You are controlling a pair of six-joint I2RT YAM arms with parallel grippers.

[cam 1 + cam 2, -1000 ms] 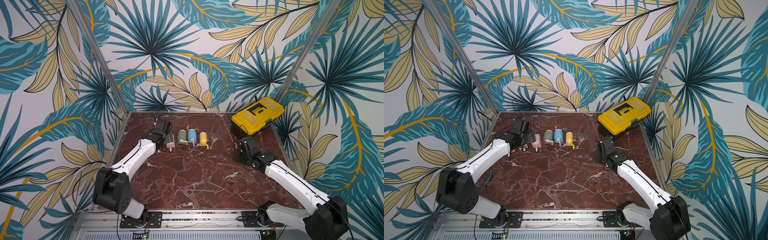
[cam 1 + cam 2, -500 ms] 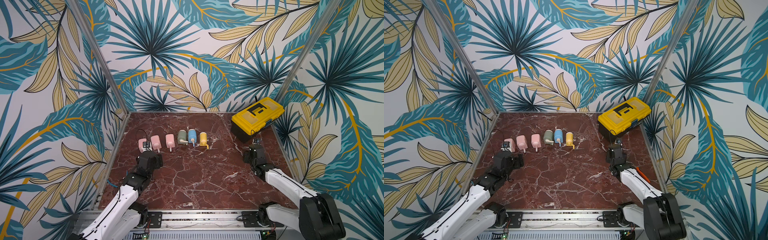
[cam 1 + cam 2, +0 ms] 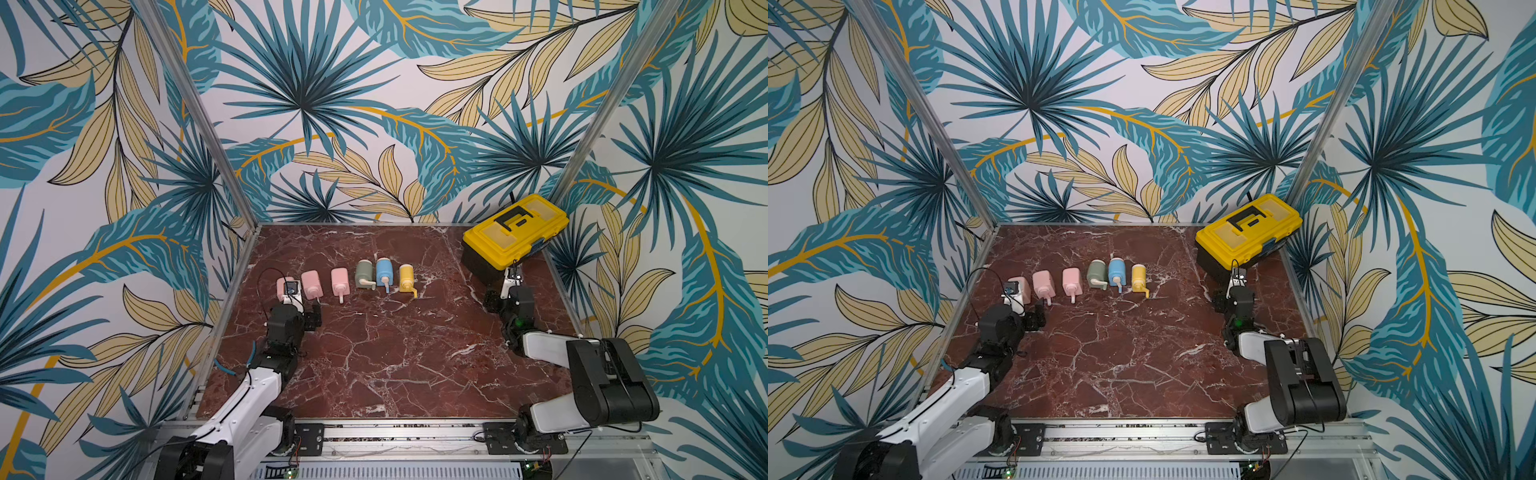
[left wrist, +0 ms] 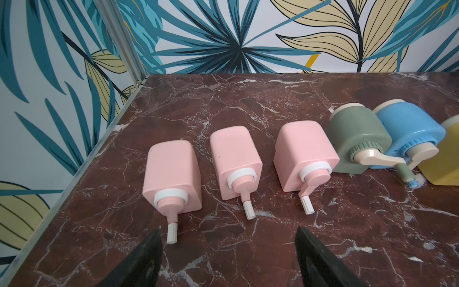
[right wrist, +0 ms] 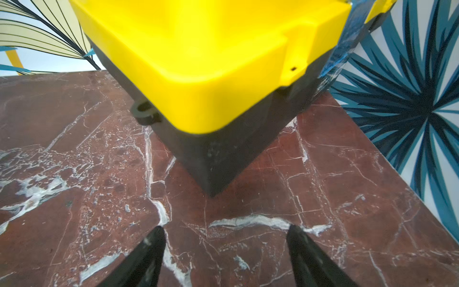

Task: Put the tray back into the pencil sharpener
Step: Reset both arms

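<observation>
No loose tray on tabletop, so insertion looked done. Six sharpeners lay in a row, well apart from toolbox. Left pincer sat at row end farthest from toolbox, right pincer near toolbox; both spread wide, empty
</observation>
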